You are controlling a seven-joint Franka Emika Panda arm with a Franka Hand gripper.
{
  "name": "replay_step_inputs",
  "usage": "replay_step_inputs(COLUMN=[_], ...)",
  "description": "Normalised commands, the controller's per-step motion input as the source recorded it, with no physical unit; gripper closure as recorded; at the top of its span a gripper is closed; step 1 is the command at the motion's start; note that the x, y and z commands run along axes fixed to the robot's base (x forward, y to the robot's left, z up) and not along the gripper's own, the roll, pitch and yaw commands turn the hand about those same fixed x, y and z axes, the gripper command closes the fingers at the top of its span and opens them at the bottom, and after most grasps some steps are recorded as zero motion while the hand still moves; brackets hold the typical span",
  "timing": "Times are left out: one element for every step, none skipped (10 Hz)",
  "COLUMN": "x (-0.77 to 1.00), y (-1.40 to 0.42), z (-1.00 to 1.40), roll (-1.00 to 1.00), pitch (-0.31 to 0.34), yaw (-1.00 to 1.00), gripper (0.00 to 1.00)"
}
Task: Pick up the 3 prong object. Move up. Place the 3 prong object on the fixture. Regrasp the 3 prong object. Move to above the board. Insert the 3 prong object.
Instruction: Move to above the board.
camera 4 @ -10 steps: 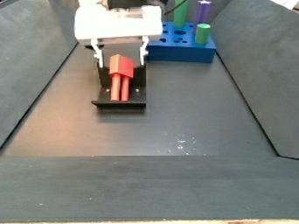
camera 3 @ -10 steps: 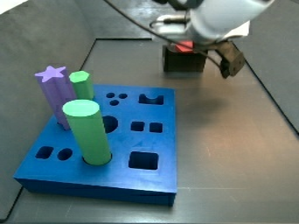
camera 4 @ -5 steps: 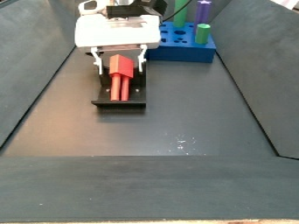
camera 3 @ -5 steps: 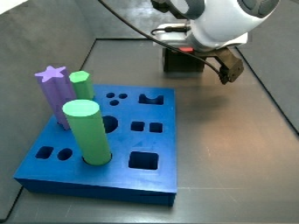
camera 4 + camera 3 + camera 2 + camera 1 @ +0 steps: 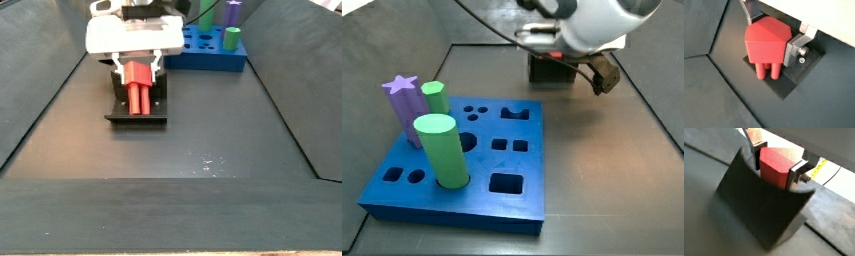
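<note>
The red 3 prong object (image 5: 777,159) (image 5: 765,39) (image 5: 138,92) lies in the dark fixture (image 5: 757,210) (image 5: 796,75) (image 5: 136,118), prongs pointing away from the gripper. My gripper (image 5: 775,167) (image 5: 771,35) (image 5: 138,68) is down over its thick end, with one silver finger pressed against each side, shut on it. In a side view the fixture hides most of the piece behind it. The blue board (image 5: 492,150) (image 5: 201,58) lies apart from the fixture.
On the board stand two green cylinders (image 5: 440,150) (image 5: 434,98) and a purple star-topped peg (image 5: 401,95); several cut-out holes are open. Dark sloping walls (image 5: 40,90) border the floor on both sides.
The fingers have come in from a wider stance to close on the red piece's sides. The piece has turned slightly; the fixture has not moved.
</note>
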Motion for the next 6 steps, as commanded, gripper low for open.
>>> replay_step_inputs(x=[-0.11,-0.11,-0.1,-0.1,-0.1,-0.09], y=[-0.02,-0.02,-0.02,-0.02,-0.02,-0.02], z=[1.0,1.0,1.0,1.0,1.0,1.0], roll=[-0.1,-0.11,-0.09,-0.08,-0.06,-0.05], pitch=[0.362,0.327,0.26,0.221,0.139,0.085], yaw=[0.02,0.11,0.19,0.21,0.24,0.24], gripper=[1.0,1.0,1.0,1.0,1.0,1.0])
